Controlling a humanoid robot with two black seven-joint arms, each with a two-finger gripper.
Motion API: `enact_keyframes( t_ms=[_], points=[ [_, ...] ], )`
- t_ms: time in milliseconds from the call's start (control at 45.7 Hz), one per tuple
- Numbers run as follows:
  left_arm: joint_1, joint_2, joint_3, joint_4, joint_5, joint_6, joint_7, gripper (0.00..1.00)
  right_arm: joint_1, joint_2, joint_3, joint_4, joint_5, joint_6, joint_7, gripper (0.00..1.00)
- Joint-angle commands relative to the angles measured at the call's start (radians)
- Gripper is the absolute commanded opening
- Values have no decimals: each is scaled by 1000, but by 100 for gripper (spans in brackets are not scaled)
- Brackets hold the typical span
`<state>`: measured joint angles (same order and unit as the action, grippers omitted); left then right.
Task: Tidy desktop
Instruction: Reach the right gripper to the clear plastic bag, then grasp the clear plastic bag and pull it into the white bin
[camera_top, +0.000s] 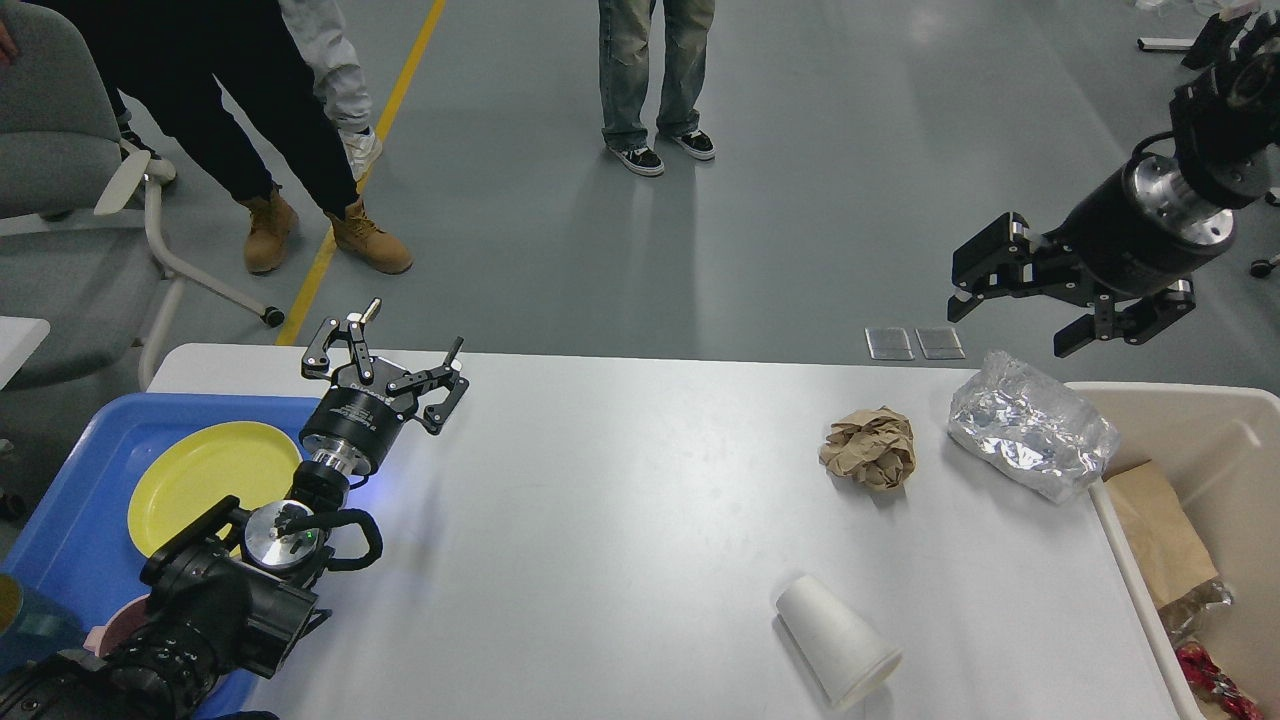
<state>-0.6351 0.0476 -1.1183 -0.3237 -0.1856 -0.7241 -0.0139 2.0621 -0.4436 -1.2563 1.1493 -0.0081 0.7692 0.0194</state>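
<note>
**Right gripper high over the foil, both grippers empty**

Our right gripper (1020, 300) hangs with its fingers spread apart and nothing between them, above and just behind the crumpled foil wrapper (1032, 438). Our left gripper (385, 355) is also spread and empty, far to the left of the foil, above the back left corner of the desktop (600, 520).

The desktop fills the lower view, and three loose things lie on its right half: the foil wrapper hard against the beige bin (1180, 400), a brown paper ball (870, 447) just left of the foil, and a white paper cup (838, 640) on its side, nearer us than the foil.

We judge the foil the likely first pick. It looks light and springy, so a shallow pinch could slip off or skid it leftward into the paper ball. Coming down too far right, our fingers could strike the bin's rim. The tipped cup may roll if nudged.

Left of the paper ball the desktop is bare across to the blue tray (70, 500), so there is ample room there; right of the foil there is almost none.
</note>
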Motion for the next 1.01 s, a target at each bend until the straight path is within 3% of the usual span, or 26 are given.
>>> enact_keyframes(
  t_ms=[0, 197, 306, 525, 678, 984],
  points=[
    [0, 0, 0, 0, 0, 0, 0, 96, -212, -32, 11, -75, 0, -203, -3, 100],
    [-1, 0, 0, 0, 0, 0, 0, 96, -568, -41, 23, -218, 0, -614, -4, 100],
    [0, 0, 0, 0, 0, 0, 0, 96, -759, -47, 109, -351, 0, -757, -4, 100],
    [0, 0, 0, 0, 0, 0, 0, 96, -1066, -26, 406, -588, 0, -806, -4, 100],
    [0, 0, 0, 0, 0, 0, 0, 96, -1151, 34, 456, -680, -1, -821, -4, 97],
    [0, 0, 0, 0, 0, 0, 0, 96, -1179, 65, 465, -678, -3, -858, -4, 30]
  ],
)
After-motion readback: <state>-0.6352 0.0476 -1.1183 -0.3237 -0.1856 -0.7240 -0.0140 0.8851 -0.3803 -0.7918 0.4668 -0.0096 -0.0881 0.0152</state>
